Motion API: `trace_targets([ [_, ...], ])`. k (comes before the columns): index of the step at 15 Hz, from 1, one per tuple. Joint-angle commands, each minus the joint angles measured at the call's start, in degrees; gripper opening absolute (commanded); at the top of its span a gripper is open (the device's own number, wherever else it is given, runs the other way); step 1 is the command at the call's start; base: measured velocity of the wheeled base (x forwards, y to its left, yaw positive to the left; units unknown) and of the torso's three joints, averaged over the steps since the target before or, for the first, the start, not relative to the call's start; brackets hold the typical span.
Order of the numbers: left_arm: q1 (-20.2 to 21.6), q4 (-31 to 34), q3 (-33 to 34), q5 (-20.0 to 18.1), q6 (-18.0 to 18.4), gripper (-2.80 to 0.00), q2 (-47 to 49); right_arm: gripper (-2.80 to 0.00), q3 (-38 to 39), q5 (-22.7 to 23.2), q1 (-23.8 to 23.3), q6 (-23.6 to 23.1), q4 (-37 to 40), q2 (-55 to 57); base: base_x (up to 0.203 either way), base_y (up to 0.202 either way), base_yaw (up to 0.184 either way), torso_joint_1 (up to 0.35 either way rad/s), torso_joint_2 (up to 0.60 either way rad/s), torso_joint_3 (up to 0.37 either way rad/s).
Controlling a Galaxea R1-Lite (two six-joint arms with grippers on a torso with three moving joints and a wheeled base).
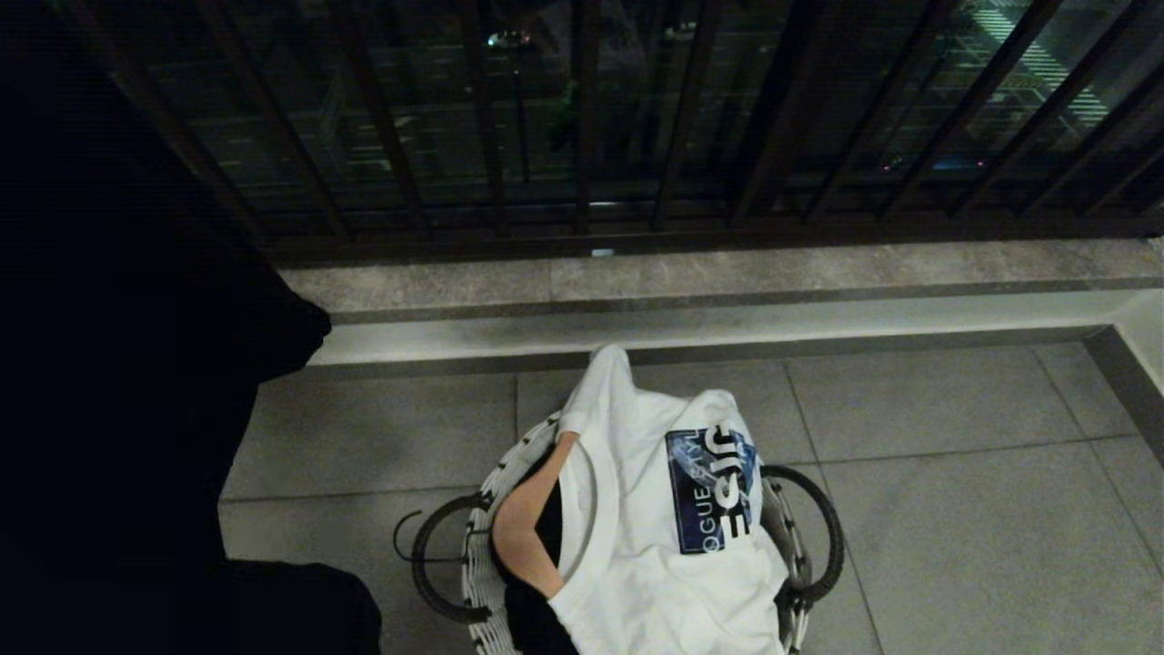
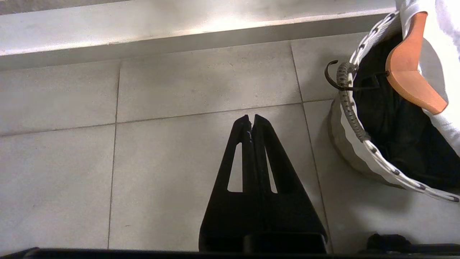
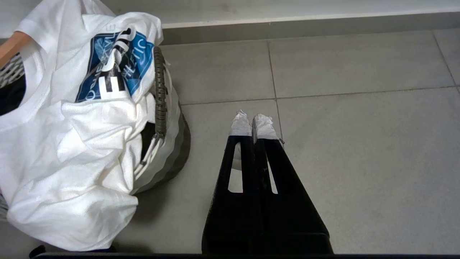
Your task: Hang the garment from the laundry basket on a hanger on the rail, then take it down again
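Both grippers — left gripper [image 2: 251, 120], right gripper [image 3: 253, 124] — hang pressed together, holding nothing, flanking the laundry basket [image 1: 486, 555]; the white garment [image 1: 655, 528], threaded on a wooden hanger [image 2: 409, 72], lies between them, awaiting pickup.

Left gripper [image 2: 252, 117] and right gripper [image 3: 254, 124] fingers pressed together

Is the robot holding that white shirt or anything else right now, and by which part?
Nothing is held. The left gripper and right gripper are both shut and empty above the floor, either side of the laundry basket with the white shirt.
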Motion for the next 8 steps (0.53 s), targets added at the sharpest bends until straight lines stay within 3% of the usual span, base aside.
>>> trace_targets([
  [1,0.0,0.0,0.2,0.0,0.0,-2.80,-0.1,-2.80,0.0,0.0,0.0,0.0,0.0,0.0,0.000,0.000,0.000,0.000,0.00,0.000],
  [8,0.0,0.0,0.2,0.0,0.0,-2.80,-0.1,-2.80,-0.2,0.0,0.0,-0.1,0.5,0.3,0.000,0.000,0.000,0.000,0.00,0.000],
])
